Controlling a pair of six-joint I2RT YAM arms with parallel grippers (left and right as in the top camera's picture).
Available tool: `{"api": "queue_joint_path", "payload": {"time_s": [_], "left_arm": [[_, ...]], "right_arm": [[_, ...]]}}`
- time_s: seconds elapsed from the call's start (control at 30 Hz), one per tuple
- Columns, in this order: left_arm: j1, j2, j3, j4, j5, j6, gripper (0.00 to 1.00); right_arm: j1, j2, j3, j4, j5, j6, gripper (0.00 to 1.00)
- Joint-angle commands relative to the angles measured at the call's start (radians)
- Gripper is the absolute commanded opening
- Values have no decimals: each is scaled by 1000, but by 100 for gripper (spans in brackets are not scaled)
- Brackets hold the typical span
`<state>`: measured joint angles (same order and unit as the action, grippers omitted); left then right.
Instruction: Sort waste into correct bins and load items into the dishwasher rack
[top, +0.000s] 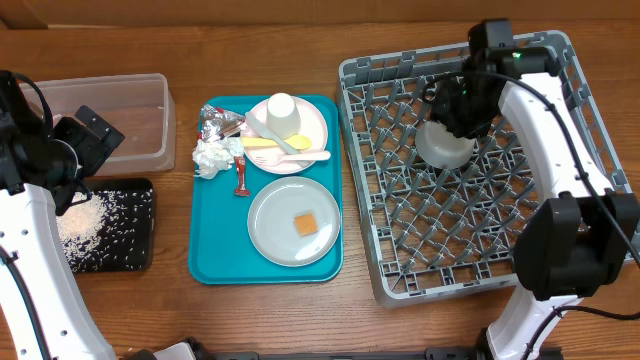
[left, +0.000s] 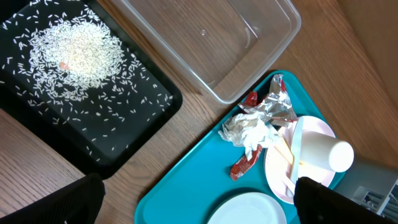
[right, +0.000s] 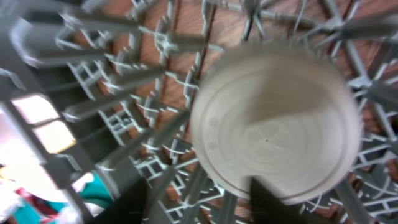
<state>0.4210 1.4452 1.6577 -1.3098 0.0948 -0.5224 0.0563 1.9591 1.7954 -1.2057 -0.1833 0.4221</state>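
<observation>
A crumpled white napkin (top: 210, 157) (left: 249, 130), silver foil wrapper (top: 220, 122) (left: 277, 106) and red sachet (top: 241, 180) (left: 244, 163) lie on the teal tray. An orange cube (top: 304, 223) sits on the grey-white plate (top: 275, 235). The pinkish plate (top: 312, 128) carries an upturned white cup (top: 281, 112) (left: 326, 155) and yellow and pale utensils (top: 285, 150). Rice (top: 95, 220) (left: 74, 53) covers the black tray (top: 135, 250). The clear tub (top: 120, 120) (left: 211, 43) holds nothing. The white bowl (top: 445, 143) (right: 273, 130) rests upside down in the grey rack (top: 400, 290). My left gripper (top: 100, 140) (left: 199, 202) is open. My right gripper (top: 455, 100) (right: 199, 202) hovers open over the bowl.
The teal tray (top: 215, 260) (left: 186, 186) lies between the bins and the rack. The rack's upright pegs (right: 124, 112) surround the bowl. The black tray (left: 155, 106) sits just in front of the clear tub at the table's left.
</observation>
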Motion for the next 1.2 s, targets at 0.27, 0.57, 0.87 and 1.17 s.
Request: {"api": "queue_joint_path", "payload": {"time_s": [0.27,0.57,0.87,1.17], "left_arm": [[-62,6,13,-62,371,207,98],[-381,6,13,-92,166,245,100],[-556,56,-50,-140,-69,75,100],[-547,231,-241,-55,-29,38,90]], "right_arm": [[-299,-68,337,-36,-2,-3,100],[-434,-68,335,-34,-1,-3,100],[-443,-68,336,-34,-2,-3,100],[-443,-68,335,-34,-2,-3,100]]}}
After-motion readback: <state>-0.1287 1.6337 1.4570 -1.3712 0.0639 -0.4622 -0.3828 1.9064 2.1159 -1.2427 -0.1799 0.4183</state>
